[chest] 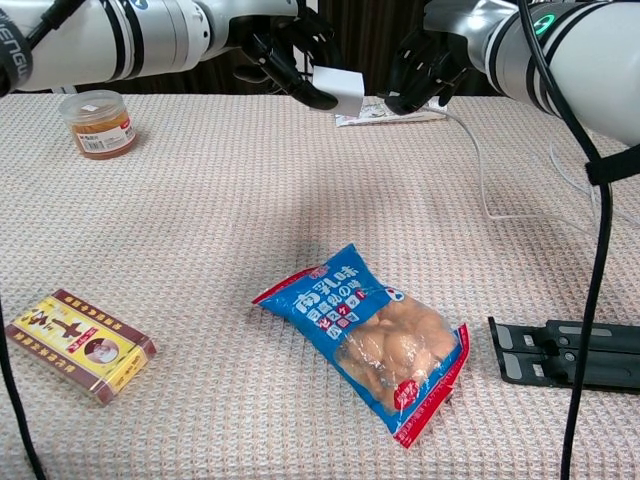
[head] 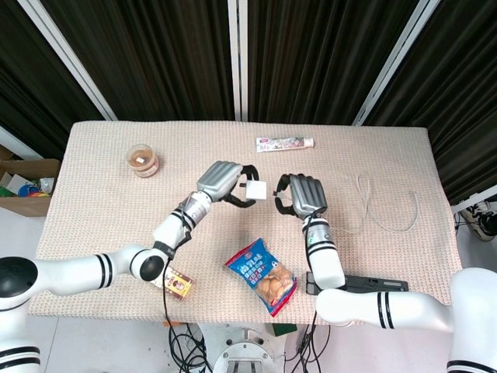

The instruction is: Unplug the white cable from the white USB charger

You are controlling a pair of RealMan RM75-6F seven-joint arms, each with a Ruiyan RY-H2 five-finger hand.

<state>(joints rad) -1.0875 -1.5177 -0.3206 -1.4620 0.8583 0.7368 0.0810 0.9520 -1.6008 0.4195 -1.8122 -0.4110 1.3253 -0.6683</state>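
Observation:
My left hand (head: 221,180) (chest: 285,50) holds the white USB charger (head: 256,189) (chest: 339,89) in the air above the middle of the table. My right hand (head: 304,194) (chest: 426,66) is a short way to its right, fingers curled around the end of the white cable (head: 371,203) (chest: 481,180). A small gap shows between the charger and the right hand's fingers. From that hand the cable trails right and lies in loops on the cloth. Its plug pokes out of the fingers.
A toothpaste tube (head: 284,143) lies at the back and a brown jar (head: 143,160) at the back left. A blue snack bag (head: 262,276), a small red and yellow box (head: 178,283) and a black holder (head: 365,284) lie near the front edge.

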